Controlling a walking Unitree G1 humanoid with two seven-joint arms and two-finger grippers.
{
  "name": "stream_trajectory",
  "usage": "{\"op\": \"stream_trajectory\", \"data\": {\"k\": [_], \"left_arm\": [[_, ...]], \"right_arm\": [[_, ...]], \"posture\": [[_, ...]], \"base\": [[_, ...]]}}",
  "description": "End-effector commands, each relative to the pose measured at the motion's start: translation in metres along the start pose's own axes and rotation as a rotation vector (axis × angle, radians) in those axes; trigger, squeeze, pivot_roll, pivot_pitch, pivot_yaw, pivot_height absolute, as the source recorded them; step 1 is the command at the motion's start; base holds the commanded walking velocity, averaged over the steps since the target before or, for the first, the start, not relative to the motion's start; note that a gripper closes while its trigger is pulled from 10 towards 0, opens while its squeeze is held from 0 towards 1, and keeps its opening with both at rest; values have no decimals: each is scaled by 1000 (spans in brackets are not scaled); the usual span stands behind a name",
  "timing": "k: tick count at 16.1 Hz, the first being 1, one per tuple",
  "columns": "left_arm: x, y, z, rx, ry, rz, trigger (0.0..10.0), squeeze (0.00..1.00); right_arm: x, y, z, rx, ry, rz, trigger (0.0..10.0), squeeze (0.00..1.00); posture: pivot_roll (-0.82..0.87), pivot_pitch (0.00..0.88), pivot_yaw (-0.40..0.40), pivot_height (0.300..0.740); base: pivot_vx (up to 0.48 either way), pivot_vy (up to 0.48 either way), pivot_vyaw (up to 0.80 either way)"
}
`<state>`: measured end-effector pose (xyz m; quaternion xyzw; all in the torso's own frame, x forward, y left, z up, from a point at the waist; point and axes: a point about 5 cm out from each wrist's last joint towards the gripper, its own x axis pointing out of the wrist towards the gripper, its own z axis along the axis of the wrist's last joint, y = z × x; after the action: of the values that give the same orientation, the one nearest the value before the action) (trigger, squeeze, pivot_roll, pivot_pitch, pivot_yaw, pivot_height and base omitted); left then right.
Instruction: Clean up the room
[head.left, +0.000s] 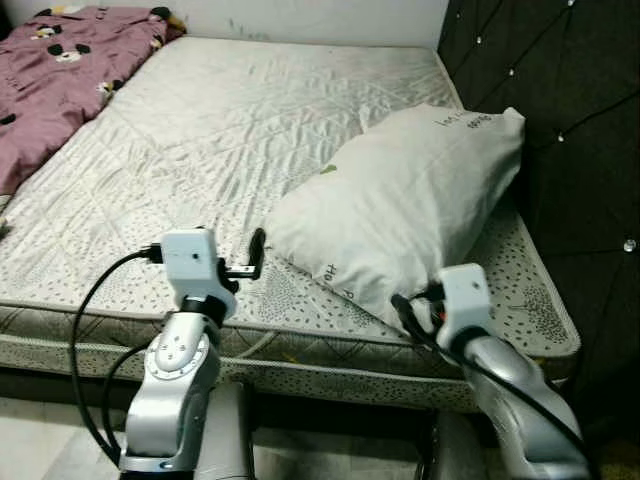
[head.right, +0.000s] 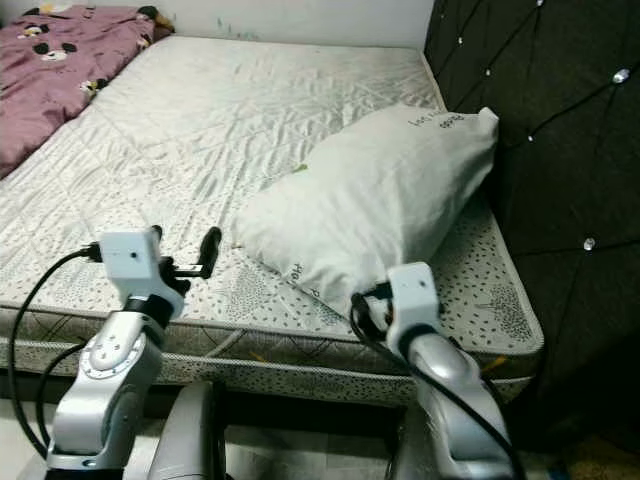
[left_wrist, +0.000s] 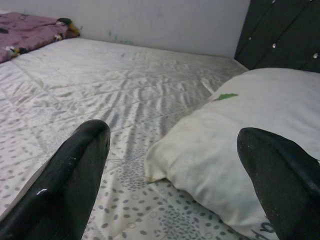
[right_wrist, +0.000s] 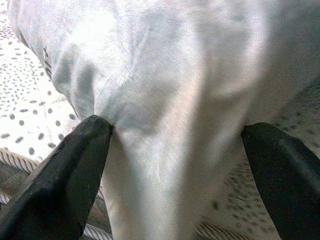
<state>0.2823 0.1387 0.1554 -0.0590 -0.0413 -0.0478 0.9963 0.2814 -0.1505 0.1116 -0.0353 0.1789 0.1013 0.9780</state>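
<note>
Head views: large white fabric pillow (head.left: 405, 205) lying on the bare quilted grey-white mattress (head.left: 200, 130) beside the dark tufted headboard (head.left: 560, 110); crumpled mauve panda-print blanket (head.left: 60, 70) at the far left corner.

Left wrist view: left gripper (left_wrist: 175, 175) released, jaws spread, just short of the pillow's corner.

Right wrist view: right gripper (right_wrist: 175, 175) released, fingers (right_wrist: 65, 180) straddling the pillow's near end at the mattress edge.

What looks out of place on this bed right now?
The white pillow lies askew, slanted across the mattress near the dark headboard, one corner at the front edge. The pink blanket is bunched up at the far left. Both grippers, left and right, are open by the pillow.
</note>
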Motion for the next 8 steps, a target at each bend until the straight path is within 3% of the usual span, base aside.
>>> {"op": "stream_trajectory", "data": {"k": [1, 4, 5, 6, 8], "left_arm": [[-2, 3, -2, 2, 17, 12, 10000, 0], [-6, 5, -2, 5, 24, 16, 10000, 0], [-9, 6, -3, 7, 31, 19, 10000, 0], [-10, 6, -4, 8, 35, 21, 10000, 0], [-9, 5, -3, 8, 33, 20, 10000, 0]], "right_arm": [[8, 8, 3, 14, 13, 24, 10000, 0], [22, 23, 15, 43, -1, 65, 10000, 0], [29, 32, 20, 59, -10, 84, 6902, 0], [36, 42, 23, 128, -10, 81, 0, 0], [40, 48, 24, 154, -6, 83, 0, 0]], "posture": [[-19, 77, -3, 521], [-2, 83, -3, 521], [-2, 83, -3, 521], [8, 80, -8, 521], [15, 77, -9, 521]], "base": [[0, 0, 0], [0, 0, 0], [0, 0, 0], [0, 0, 0], [0, 0, 0]]}}
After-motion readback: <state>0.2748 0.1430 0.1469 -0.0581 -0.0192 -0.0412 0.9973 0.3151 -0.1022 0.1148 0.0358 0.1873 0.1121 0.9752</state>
